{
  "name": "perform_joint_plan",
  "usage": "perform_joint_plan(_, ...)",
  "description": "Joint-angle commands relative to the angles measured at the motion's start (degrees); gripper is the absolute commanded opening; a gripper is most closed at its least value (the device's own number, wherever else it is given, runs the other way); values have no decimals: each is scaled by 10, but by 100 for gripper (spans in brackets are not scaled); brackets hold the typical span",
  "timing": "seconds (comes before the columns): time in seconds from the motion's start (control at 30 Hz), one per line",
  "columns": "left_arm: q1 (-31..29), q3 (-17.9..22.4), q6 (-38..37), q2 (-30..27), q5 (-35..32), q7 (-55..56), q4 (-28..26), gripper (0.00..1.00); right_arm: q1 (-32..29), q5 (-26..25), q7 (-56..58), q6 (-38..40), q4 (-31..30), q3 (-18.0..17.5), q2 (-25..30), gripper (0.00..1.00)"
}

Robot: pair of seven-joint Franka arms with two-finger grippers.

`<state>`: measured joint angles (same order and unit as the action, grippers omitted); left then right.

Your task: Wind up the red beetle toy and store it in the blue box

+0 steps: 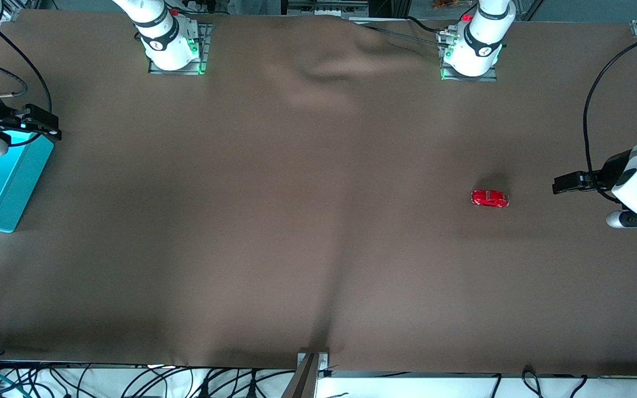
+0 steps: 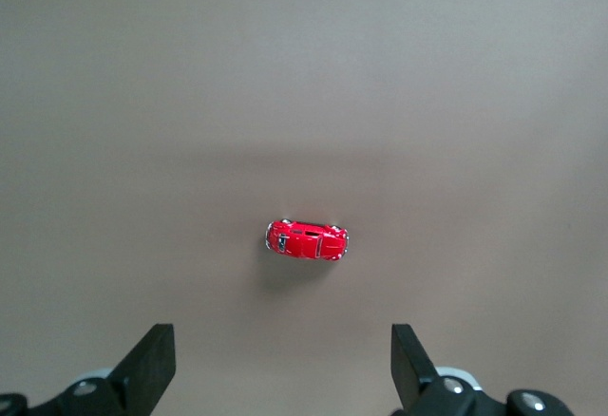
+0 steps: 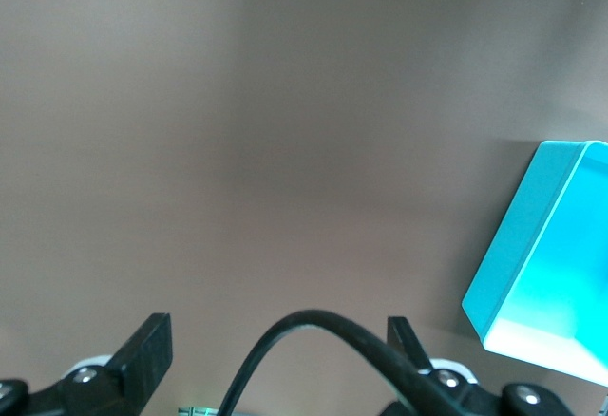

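Resting position, toy car: the red beetle toy (image 1: 490,198) sits on its wheels on the brown table cover (image 1: 296,221), toward the left arm's end of the table, at about 3 o'clock from the table's centre in the front view.
Toy car, orientation: long axis runs along the table's length; nothing touches it.
Toy car, left wrist view: the toy (image 2: 307,239) lies on bare cover, ahead of the two fingertips and roughly centred between them.
Box: the blue box (image 1: 3,182) stands at the right arm's end of the table, at about 9 o'clock from the centre, open top up, bright interior showing.
Box to toy: well apart, at the two ends of the table.
Left gripper (image 1: 559,183): hangs over the cover at about 3 o'clock of the toy, near it but clear of it; fingers (image 2: 152,364) spread wide, released, holding nothing.
Right gripper (image 1: 47,128): hangs over the box rim edge that lies farther from the front camera; fingers (image 3: 144,349) spread wide, released, holding nothing.
Box, right wrist view: one corner and a side wall of the box (image 3: 518,255) show beside the gripper.
Cable: a black cable (image 3: 313,345) loops between the right gripper's fingers in its wrist view.
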<state>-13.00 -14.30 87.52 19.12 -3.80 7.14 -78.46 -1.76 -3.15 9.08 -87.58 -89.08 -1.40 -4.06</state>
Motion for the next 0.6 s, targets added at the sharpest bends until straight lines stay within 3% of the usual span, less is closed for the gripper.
perform_joint_plan(0.0, -3, 0, -8, -8, 19, 70, -21, 100, -1, -5, -6, 7, 10, -2, 1, 100)
perform_joint_plan(0.43, -2, 1, -1, 39, 19, 292, -59, 100, -2, -4, -6, 8, 10, -1, 1, 100)
perform_joint_plan(0.57, -2, 1, 41, 50, 18, 377, -90, 100, -4, -5, -6, 6, 10, 0, 1, 100)
